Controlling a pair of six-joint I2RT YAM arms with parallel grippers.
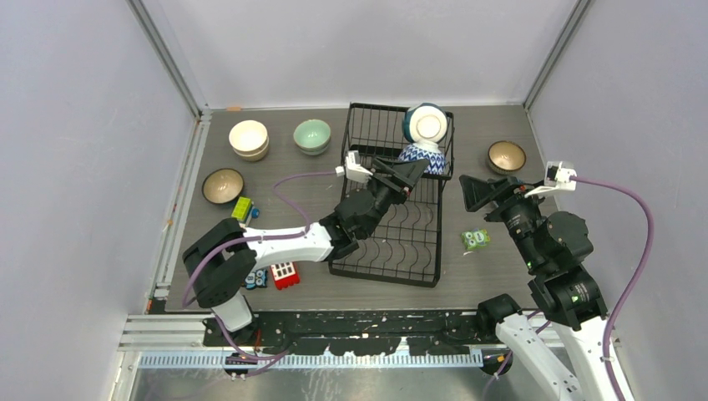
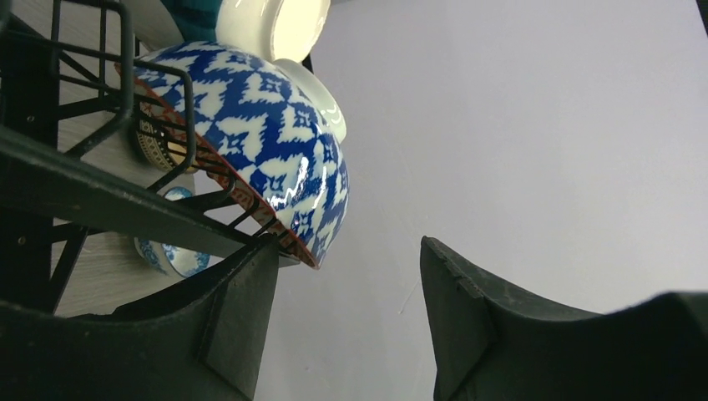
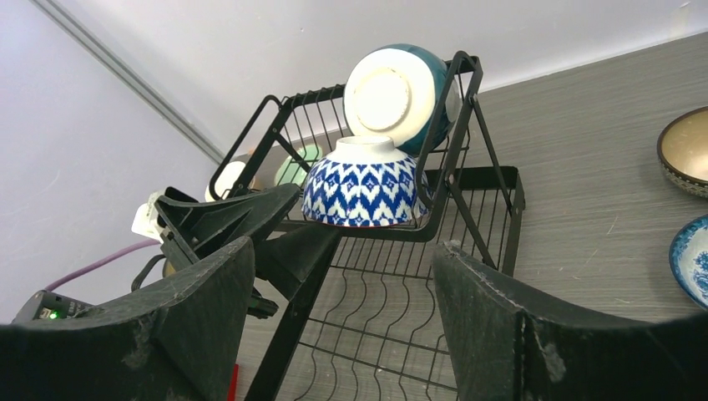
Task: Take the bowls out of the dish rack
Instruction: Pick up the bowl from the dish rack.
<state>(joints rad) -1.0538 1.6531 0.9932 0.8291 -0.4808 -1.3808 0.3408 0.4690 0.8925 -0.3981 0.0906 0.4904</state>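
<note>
Dish rack (image 1: 392,242) sits mid-table; left gripper (image 1: 409,177), fingers released, is at 8 o'clock of the inverted blue-and-white bowl (image 1: 422,157) on the rack's raised 12 o'clock end; right gripper (image 1: 466,194), fingers spread and empty, hangs at the rack's 3 o'clock; teal bowl (image 1: 427,125) stands on edge at the patterned bowl's 12 o'clock.

Wires of the dish rack (image 2: 125,50) hem one finger of the left gripper (image 2: 346,251), blue-and-white bowl (image 2: 267,142) overhanging; open air flanks the other.
</note>
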